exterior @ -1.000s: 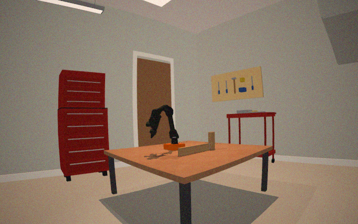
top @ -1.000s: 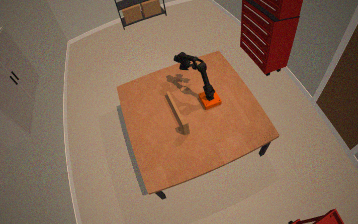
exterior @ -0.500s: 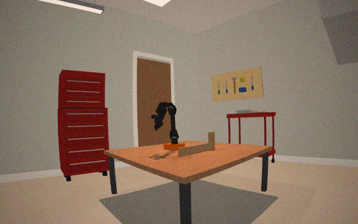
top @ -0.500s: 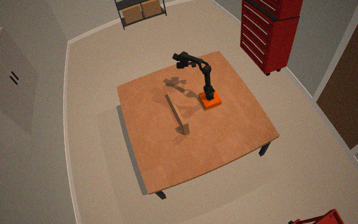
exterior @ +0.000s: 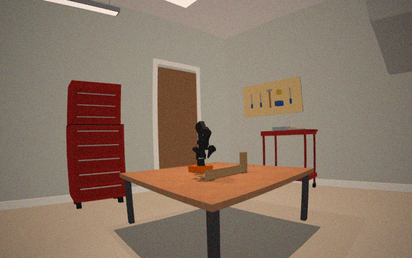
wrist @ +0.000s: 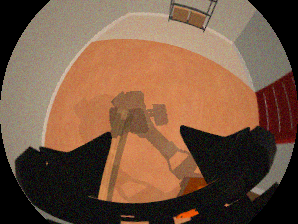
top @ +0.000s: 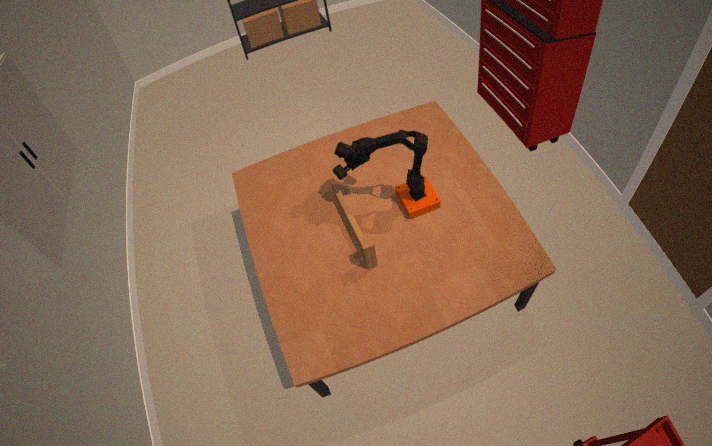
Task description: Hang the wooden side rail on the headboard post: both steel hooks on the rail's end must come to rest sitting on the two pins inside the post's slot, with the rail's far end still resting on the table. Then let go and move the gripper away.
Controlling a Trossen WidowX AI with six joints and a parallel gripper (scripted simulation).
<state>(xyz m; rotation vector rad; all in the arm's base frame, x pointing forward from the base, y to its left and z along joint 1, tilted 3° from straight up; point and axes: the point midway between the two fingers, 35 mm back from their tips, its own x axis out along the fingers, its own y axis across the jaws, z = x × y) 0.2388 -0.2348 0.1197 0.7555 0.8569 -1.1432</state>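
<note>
The wooden side rail lies long and low on the table, its far end on the table top. Its other end meets or nearly meets the upright headboard post. The hooks, slot and pins are too small or hidden, so I cannot tell whether the hooks sit on the pins. My gripper is open and empty. It hangs above the rail's far end, away from the post; in the wrist view the rail runs down beside and partly behind the left finger.
The orange arm base stands on the table, to one side of the rail. The arm's shadow falls over the rail's far end. Red cabinets, a shelf and a red cart stand off the table.
</note>
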